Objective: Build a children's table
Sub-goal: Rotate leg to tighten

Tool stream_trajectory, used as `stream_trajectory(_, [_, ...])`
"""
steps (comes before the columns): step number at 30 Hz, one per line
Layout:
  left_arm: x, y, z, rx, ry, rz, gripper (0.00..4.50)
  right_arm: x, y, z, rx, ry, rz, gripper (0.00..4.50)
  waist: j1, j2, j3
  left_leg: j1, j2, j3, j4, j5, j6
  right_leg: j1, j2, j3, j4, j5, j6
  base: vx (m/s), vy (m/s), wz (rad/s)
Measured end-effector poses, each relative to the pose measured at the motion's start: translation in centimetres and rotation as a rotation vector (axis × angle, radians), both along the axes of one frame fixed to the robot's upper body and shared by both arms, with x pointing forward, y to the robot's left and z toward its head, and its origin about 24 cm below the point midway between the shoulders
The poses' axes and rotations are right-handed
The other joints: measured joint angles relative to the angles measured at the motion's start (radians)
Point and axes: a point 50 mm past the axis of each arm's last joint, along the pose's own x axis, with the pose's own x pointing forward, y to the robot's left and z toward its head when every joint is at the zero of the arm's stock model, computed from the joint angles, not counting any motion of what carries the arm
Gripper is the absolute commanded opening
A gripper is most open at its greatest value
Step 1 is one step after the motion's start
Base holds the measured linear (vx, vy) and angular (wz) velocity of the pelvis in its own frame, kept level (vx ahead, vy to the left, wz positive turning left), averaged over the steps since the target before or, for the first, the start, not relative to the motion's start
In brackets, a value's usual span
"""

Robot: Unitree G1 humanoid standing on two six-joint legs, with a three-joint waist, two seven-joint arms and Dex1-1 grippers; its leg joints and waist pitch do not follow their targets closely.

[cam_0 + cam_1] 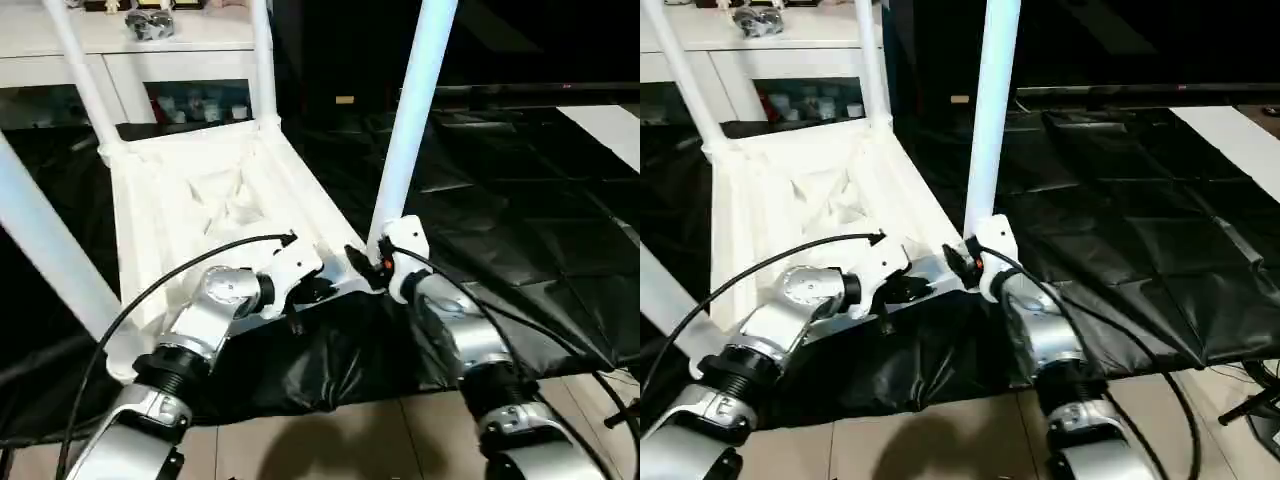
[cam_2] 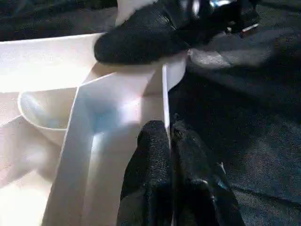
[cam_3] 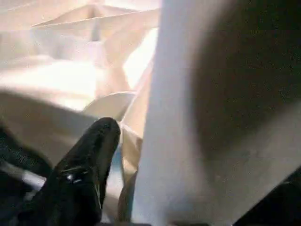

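The children's table lies upside down on a black sheet, its ribbed underside [image 1: 190, 200] facing up and white legs standing from its corners. My left gripper [image 2: 170, 129] is shut on the thin near rim of the top [image 2: 165, 89], close to the near right corner. My right gripper [image 1: 372, 262] sits at the base of the near right leg [image 1: 415, 110]. One of its fingers [image 3: 94, 146] stands a little apart from that leg [image 3: 197, 117], and the jaws are open around it. The other finger is hidden behind the leg.
A white cabinet [image 1: 130, 60] with small objects on and in it stands behind the table. The black sheet [image 1: 520, 230] spreads to the right. Tiled floor [image 1: 350, 440] runs along the near edge. Black cables [image 1: 150, 290] loop over both forearms.
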Motion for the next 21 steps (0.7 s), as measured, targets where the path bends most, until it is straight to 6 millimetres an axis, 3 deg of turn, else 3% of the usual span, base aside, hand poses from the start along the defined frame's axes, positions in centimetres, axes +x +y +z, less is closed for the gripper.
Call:
stream_trajectory(11, [-0.7,2.5,0.8,-0.012,0.059,-0.159,0.0,-1.7,-2.7,0.5,-0.054,0.085,0.433,3.59,0.019,0.0,0.0,-0.004,0.002,0.001,-0.002,-0.001,0.001,-0.004,0.002,-0.004,0.006,-0.005,-0.002,0.02,-0.003,0.01])
stream_trajectory(12, [-0.7,2.8,0.8,-0.01,0.066,-0.169,0.0,-1.8,-2.9,0.4,-0.052,0.096,0.456,3.34,0.022,0.0,0.0,-0.004,0.002,0.002,-0.001,-0.001,0.001,-0.004,0.002,-0.004,0.006,-0.005,-0.003,0.0,0.0,0.0])
stream_trajectory(16, [-0.9,3.5,0.7,-0.015,0.098,-0.2,0.0,-2.1,-3.1,0.6,-0.035,0.132,0.538,3.08,0.032,0.0,0.0,-0.004,0.005,0.003,0.0,-0.001,0.001,-0.004,0.001,-0.004,0.008,-0.005,-0.003,0.0,0.0,0.0])
stream_trajectory(21, [-1.0,3.8,0.7,-0.018,0.113,-0.223,0.0,-2.1,-3.2,0.7,-0.04,0.155,0.586,2.72,0.033,0.0,0.001,-0.003,0.005,0.004,0.001,-0.001,0.0,-0.004,0.001,-0.004,0.008,-0.005,-0.003,0.0,0.0,0.0])
